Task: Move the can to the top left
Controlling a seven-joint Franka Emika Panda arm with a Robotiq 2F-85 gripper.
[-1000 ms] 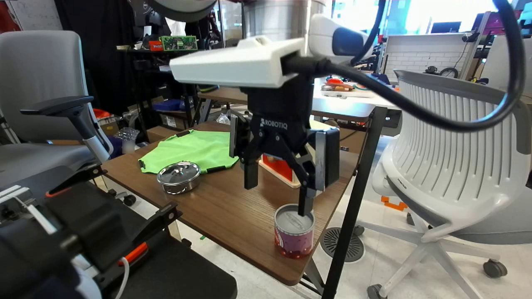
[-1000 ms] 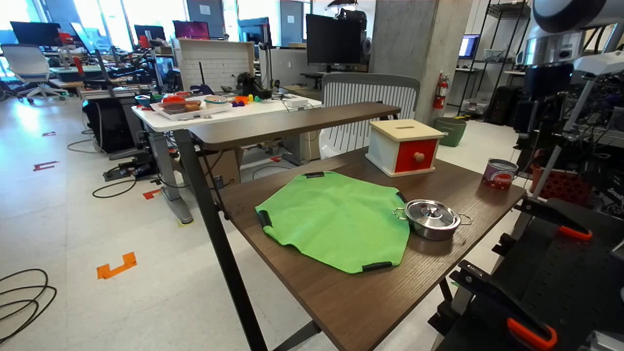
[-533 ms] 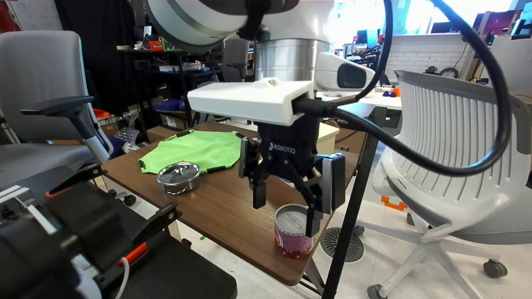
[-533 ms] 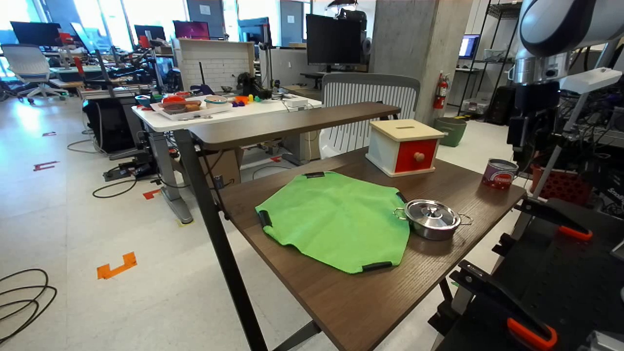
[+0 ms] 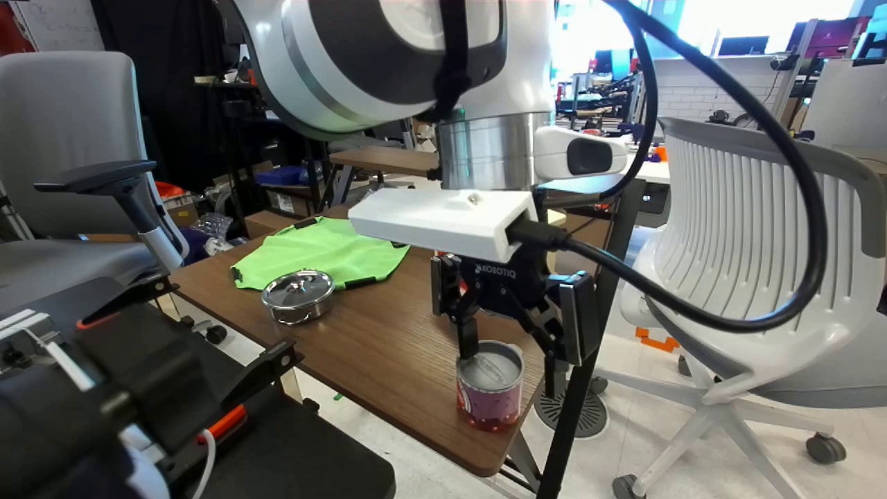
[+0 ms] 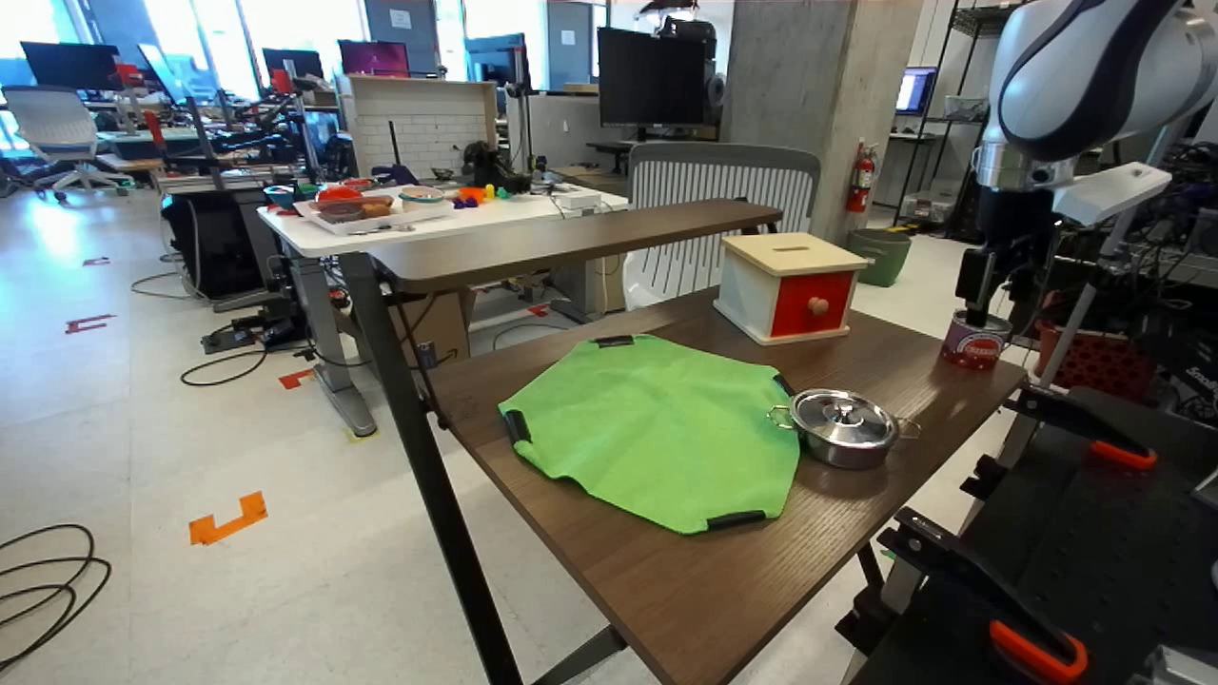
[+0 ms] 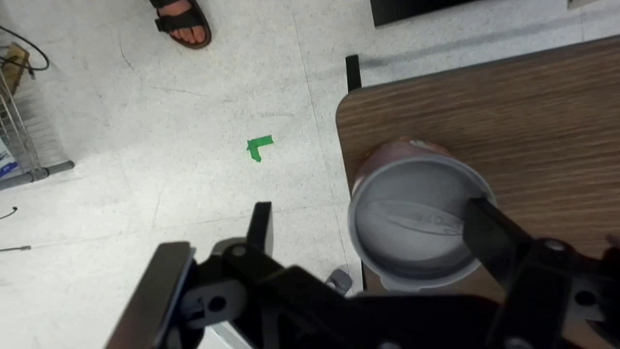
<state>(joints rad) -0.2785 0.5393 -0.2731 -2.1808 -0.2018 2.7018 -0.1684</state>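
Wrist view, from its left: a sandalled foot (image 7: 183,22) stands on the pale floor (image 7: 145,121), and a green tape mark (image 7: 257,148) lies farther along. My gripper (image 7: 370,211) is spread wide, its fingers (image 7: 261,225) well apart, the one on this view's left seen against the floor. Next comes the can (image 7: 414,218), upright near the rounded corner of the table (image 7: 547,145), its pale grey top between my two fingertips here; the right-hand fingertip covers a little of the rim. Whether it touches the can, I cannot tell.

Left to right in an exterior view, I see a grey chair (image 5: 69,138), then a lidded metal pot (image 5: 298,298) on the table with a green cloth (image 5: 322,253) just beside it, then the can at the table's near corner, my gripper above it at the end of my arm (image 5: 395,76). One finger overlaps the left of the can's rim in that picture; the other hangs past its right side. A white chair (image 5: 755,229) stands farthest right.

From the left in an exterior view come the cloth, a pale box (image 6: 790,285) with a red drawer front and a slot in its top, the pot, and the can, its side dark red and mauve, a fingertip of mine right at its top.
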